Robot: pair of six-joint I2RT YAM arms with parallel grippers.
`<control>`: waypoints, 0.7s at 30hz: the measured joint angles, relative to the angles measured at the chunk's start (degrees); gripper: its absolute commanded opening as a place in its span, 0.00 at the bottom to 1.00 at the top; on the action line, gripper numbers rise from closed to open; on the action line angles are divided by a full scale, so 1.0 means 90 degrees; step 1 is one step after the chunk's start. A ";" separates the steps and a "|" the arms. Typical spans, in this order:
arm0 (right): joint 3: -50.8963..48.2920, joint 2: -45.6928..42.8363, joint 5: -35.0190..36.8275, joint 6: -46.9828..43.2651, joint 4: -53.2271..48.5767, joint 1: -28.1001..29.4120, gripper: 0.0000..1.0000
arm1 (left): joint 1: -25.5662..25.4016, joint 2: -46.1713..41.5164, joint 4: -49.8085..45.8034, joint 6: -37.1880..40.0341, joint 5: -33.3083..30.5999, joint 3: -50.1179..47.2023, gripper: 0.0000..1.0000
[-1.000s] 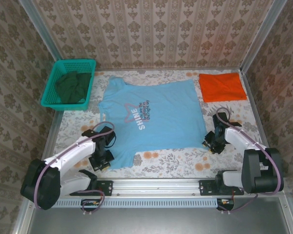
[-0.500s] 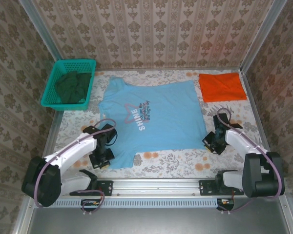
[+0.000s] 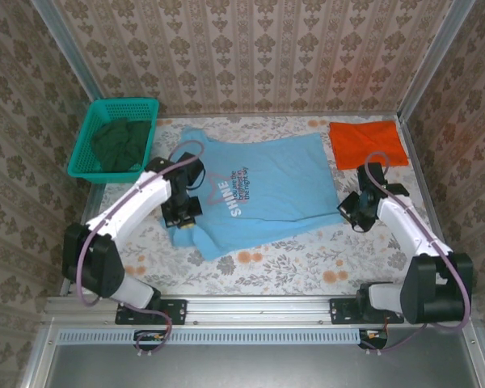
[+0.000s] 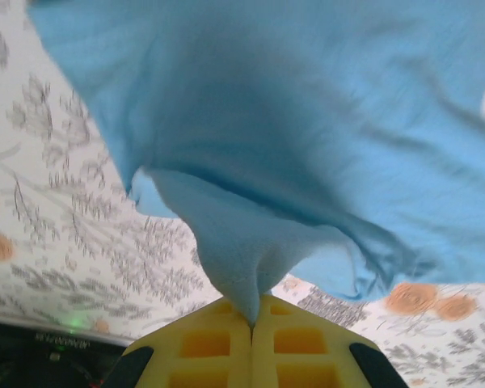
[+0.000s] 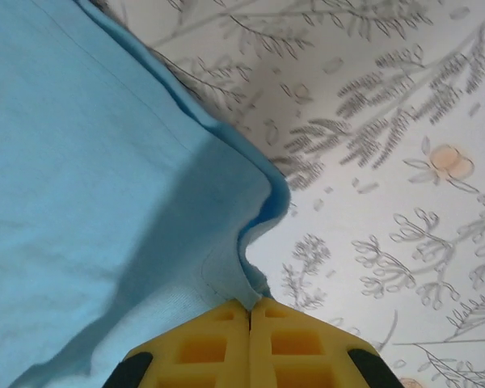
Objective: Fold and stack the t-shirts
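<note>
The left pincer [image 4: 251,318] and right pincer [image 5: 249,307] each pinch the light-blue t-shirt [image 3: 267,187]

White shells over black joints on left arm [image 3: 133,208] and right arm [image 3: 408,230], purple cables looping (jaws yellow, grid-moulded).

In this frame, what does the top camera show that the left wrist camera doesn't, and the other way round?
Top camera: the whole layout, with the green basket holding dark cloth, the folded orange t-shirt at the far right, and the right gripper pinching an edge of the blue t-shirt. Left wrist camera: the grip up close, yellow fingers shut on a pinched peak of blue cloth above the table. Both: the blue t-shirt, the left gripper and the floral table.
</note>
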 measured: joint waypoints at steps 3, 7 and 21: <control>0.0498 0.0699 0.0051 0.0000 -0.0002 0.0000 0.00 | 0.0284 0.0685 -0.0029 0.0304 -0.0005 0.0748 0.00; 0.1047 0.1484 0.0073 0.0002 -0.0027 0.0000 0.00 | 0.0597 0.1511 -0.0034 0.0607 -0.0051 0.1588 0.00; 0.2620 0.3288 0.0097 0.0007 -0.0495 0.0000 0.00 | 0.1379 0.3427 -0.0253 0.1127 -0.0005 0.3451 0.00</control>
